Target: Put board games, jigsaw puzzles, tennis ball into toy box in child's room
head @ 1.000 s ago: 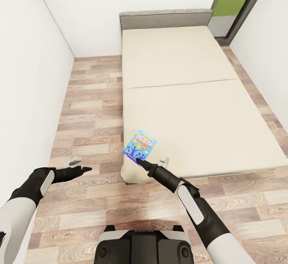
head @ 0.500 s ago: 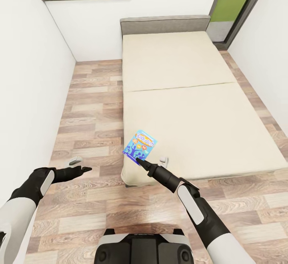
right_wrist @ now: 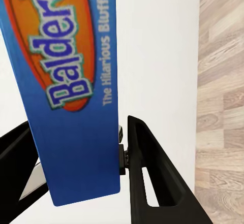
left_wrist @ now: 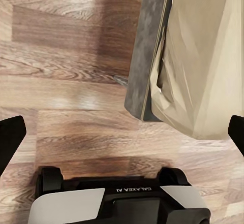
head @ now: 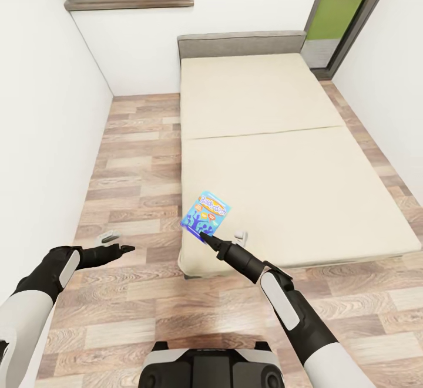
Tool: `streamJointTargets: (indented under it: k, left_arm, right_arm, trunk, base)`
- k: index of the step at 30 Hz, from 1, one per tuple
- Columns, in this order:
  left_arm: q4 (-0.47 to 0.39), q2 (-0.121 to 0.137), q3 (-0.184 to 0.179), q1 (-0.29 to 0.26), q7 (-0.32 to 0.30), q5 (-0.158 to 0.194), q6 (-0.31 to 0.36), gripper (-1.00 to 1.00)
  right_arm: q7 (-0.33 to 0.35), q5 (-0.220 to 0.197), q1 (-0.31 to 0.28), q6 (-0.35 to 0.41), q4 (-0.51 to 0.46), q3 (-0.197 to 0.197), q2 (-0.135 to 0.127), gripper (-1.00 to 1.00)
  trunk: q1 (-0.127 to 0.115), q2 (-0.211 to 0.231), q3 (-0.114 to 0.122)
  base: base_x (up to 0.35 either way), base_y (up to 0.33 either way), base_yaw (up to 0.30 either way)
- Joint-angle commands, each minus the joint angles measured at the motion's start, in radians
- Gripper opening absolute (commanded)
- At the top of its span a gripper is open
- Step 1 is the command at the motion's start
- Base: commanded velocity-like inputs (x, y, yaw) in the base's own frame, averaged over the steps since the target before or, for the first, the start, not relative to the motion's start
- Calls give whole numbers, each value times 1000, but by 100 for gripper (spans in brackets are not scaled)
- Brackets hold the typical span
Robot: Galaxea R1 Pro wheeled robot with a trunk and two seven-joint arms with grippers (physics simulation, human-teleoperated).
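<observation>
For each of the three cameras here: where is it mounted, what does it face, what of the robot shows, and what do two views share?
Head view: on the head, looking down at the bed, both arms and the base.
Left wrist view: near the left gripper, facing floor, bed corner and base.
Right wrist view: near the right gripper, facing the board game between its fingers.
Shared: head and right wrist views show the board game.

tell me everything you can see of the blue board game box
The board game box is a flat blue box with an orange oval bearing "Balderd…" and the words "The Hilarious Bluffing". The right gripper clamps its lower edge between both fingers. It stands tilted above the near corner of the bed.
</observation>
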Motion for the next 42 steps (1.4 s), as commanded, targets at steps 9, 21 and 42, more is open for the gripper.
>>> streamJointTargets:
  k: [9, 21, 42]
  left_arm:
    - [0, 0, 2, -1, -1, 4, 7, 100]
    - [0, 0, 3, -1, -1, 4, 6, 100]
    - [0, 0, 3, 0, -1, 4, 6, 100]
  right_arm:
    - [0, -10, -1, 9, 0, 0, 0, -100]
    - [0, -10, -1, 9, -1, 0, 0, -100]
    - [0, -10, 0, 9, 0, 0, 0, -100]
  trunk:
    - [1, -1, 14]
    - [1, -1, 34]
    - [1, -1, 68]
  base:
    - [0, 0, 0]
    - [0, 0, 0]
    - [0, 0, 0]
